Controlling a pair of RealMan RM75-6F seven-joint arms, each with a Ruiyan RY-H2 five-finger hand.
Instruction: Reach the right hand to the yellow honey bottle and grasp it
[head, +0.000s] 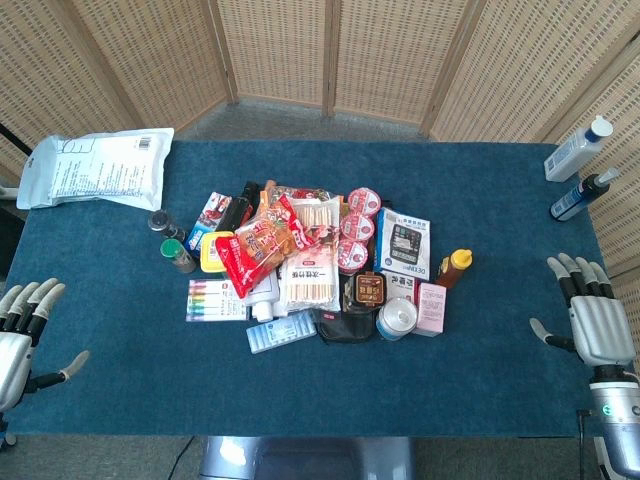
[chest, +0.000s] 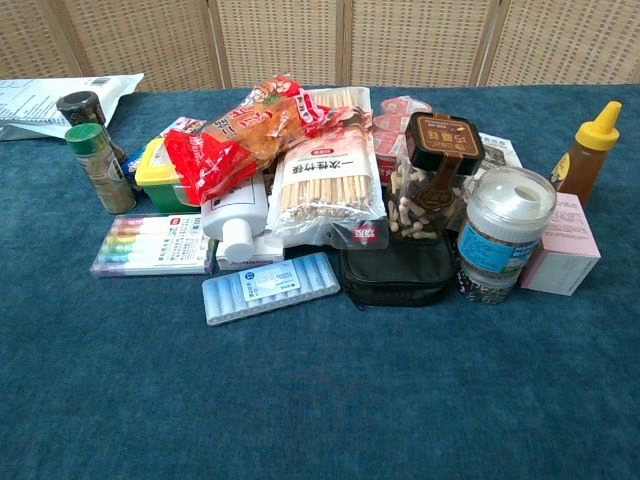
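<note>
The honey bottle (head: 455, 267), amber with a yellow pointed cap, stands upright at the right edge of the pile on the blue table; the chest view shows the honey bottle (chest: 587, 152) just behind a pink box (chest: 562, 244). My right hand (head: 592, 314) hovers open near the table's right edge, palm down with fingers spread, well to the right of the bottle and apart from it. My left hand (head: 24, 328) hovers open at the front left corner. Neither hand appears in the chest view.
A heap of snacks, jars and boxes fills the table's middle, among them a clear-lidded jar (chest: 505, 234), a brown-lidded jar (chest: 437, 178) and a calculator box (head: 404, 243). Two bottles (head: 581, 168) stand at the far right. A white pouch (head: 98, 167) sits far left.
</note>
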